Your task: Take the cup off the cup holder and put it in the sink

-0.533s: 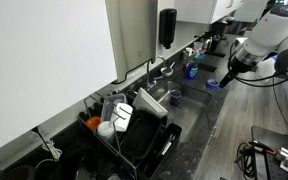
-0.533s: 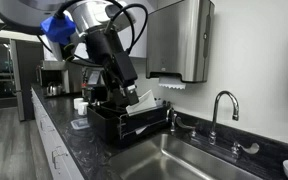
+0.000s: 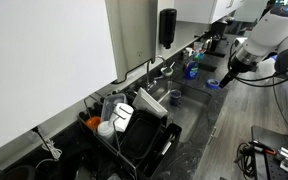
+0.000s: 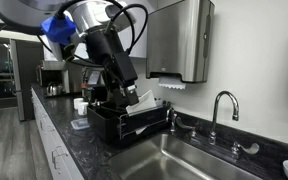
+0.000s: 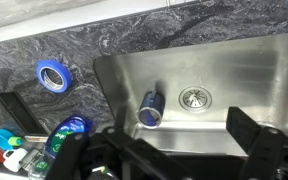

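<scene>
Room: a kitchen, with a dark veined stone countertop [image 5: 134, 30] along a white wall, and a steel sink [image 5: 249, 65] set into it.
Wall fittings: a steel paper-towel dispenser [image 4: 181, 40] hangs above the basin in an exterior view; a black soap dispenser [image 3: 168, 27] shows on the wall in an exterior view.
Faucet: the curved faucet [image 4: 213, 118] stands at the back edge of the basin.
Dish rack: a black dish rack [image 4: 109, 125] sits on the counter just beside the sink, with pale crockery standing in it; it is in both exterior views [image 3: 144, 140].
Cup: here it is, the blue cup [image 5: 151, 107] stands upright on the floor of the sink, its open mouth towards the camera, just beside the round drain [image 5: 195, 98] and apart from it.
Arm: the white arm [image 3: 274, 35] reaches over the far end of the counter.
Gripper, wrist view: the gripper [image 5: 159, 140] hangs above the counter beside the basin, with one dark finger low on each side of the frame.
Fingers: spread wide, nothing between them, clear of the cup.
Gripper, exterior views: it shows as a dark shape [image 3: 230, 70] beside the blue tape, and above the rack [image 4: 132, 92]; finger spread cannot be read there.
Counter clutter: a roll of blue tape [image 5: 52, 73] lies flat on the stone beside the sink's corner, and a blue-topped bottle [image 5: 69, 130] stands nearer the camera, close to the sink's edge.
</scene>
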